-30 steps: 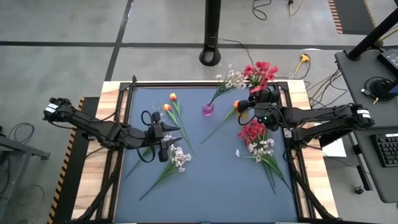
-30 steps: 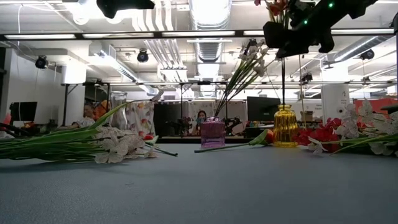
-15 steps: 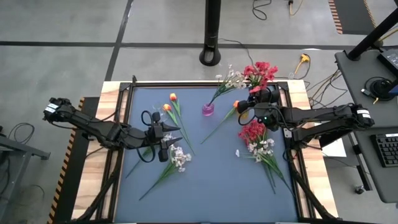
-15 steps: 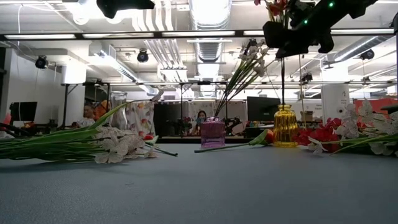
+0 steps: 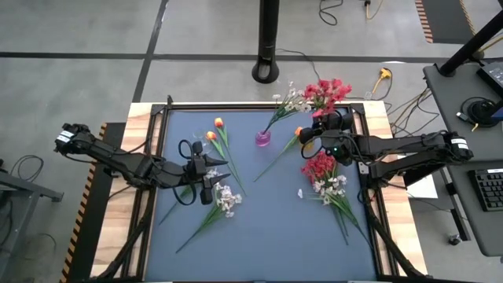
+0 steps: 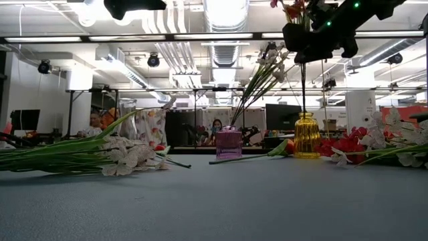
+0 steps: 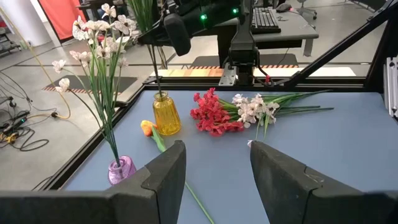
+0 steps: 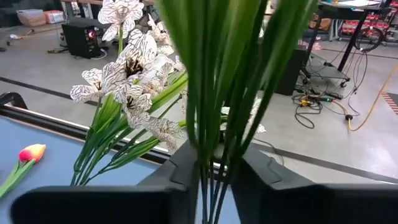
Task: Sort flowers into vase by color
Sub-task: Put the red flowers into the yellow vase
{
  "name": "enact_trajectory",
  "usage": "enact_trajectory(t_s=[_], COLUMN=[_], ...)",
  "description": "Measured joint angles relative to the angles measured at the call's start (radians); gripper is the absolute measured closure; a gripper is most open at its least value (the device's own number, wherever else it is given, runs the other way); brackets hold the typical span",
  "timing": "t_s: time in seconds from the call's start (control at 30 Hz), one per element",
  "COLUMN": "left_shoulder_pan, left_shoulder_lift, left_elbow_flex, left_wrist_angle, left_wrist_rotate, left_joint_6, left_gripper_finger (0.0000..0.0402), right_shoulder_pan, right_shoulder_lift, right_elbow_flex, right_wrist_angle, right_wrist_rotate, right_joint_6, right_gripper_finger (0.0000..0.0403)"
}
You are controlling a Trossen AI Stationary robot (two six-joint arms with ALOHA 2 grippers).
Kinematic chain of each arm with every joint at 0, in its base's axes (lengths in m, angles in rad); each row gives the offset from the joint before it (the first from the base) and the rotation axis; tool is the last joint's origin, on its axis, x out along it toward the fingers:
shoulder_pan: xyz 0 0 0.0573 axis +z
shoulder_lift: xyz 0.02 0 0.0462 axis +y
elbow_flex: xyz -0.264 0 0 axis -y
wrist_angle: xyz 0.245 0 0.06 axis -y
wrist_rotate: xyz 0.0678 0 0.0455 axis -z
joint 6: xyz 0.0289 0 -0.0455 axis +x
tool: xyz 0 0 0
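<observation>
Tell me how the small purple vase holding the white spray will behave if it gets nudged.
The purple vase is small and squat, while the white spray in it leans far out and stands much taller, so it looks top-heavy and apt to tip. It appears glassy, so it probably slides easily on the smooth blue table and could break if it falls.

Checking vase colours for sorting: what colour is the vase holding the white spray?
Pink-purple vase, clearest in the left wrist view.
</observation>
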Motion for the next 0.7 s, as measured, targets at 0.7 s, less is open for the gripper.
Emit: enact_trajectory(t_s=[0.7], left_shoulder_pan=[0.0], left_shoulder_lift=[0.01], left_elbow_flex=[0.0], left_wrist_angle=[0.0], left_wrist_rotate=[0.001], left_joint_6=[0.0], left_gripper_finger=[0.0238], right_shoulder_pan=[0.0], right_shoulder_lift=[-0.018], right_elbow_flex=[0.088], right_wrist_angle=[-0.244], right_wrist_rotate=[-0.051], right_joint_6=[0.112], right_gripper_finger=[0.0187])
